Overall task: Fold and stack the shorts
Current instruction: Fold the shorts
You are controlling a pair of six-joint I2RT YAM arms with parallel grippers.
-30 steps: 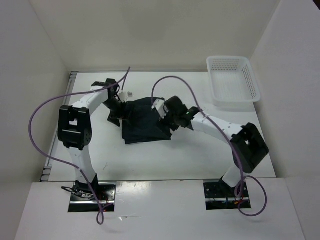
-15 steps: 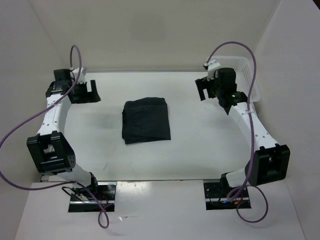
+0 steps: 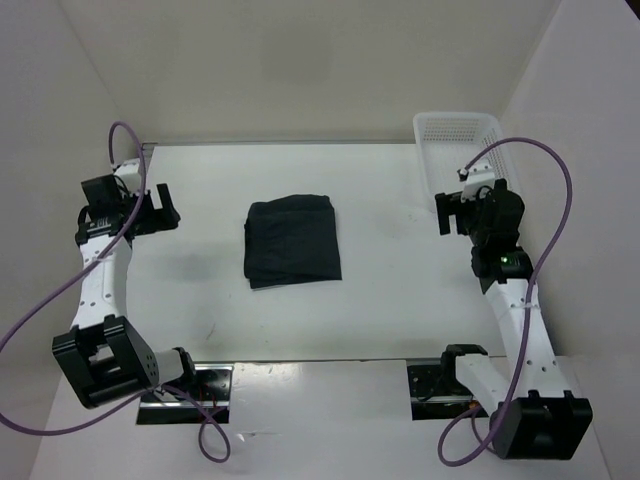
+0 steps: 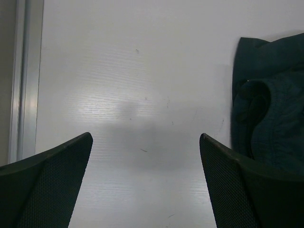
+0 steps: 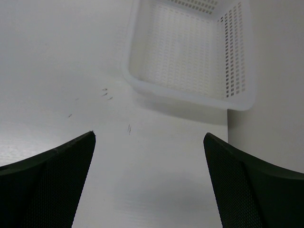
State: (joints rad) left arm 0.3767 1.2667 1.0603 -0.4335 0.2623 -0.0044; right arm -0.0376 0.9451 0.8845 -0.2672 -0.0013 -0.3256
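The dark folded shorts [image 3: 292,241] lie flat in the middle of the white table. Their edge also shows at the right of the left wrist view [image 4: 270,114]. My left gripper [image 3: 152,208] is open and empty near the table's left side, well apart from the shorts. My right gripper [image 3: 455,211] is open and empty at the right, beside the basket, far from the shorts. In each wrist view the jaws stand wide apart over bare table, left [image 4: 146,183] and right [image 5: 149,183].
A white mesh basket [image 3: 506,171] stands at the back right corner; it also shows in the right wrist view [image 5: 237,61], and I see nothing in it. A metal rail [image 4: 21,76] runs along the table's left edge. White walls enclose the table.
Both arms have pulled away from the shorts, left arm to the left side, right arm to the right and toward the basket. The shorts lie released and folded in the middle.
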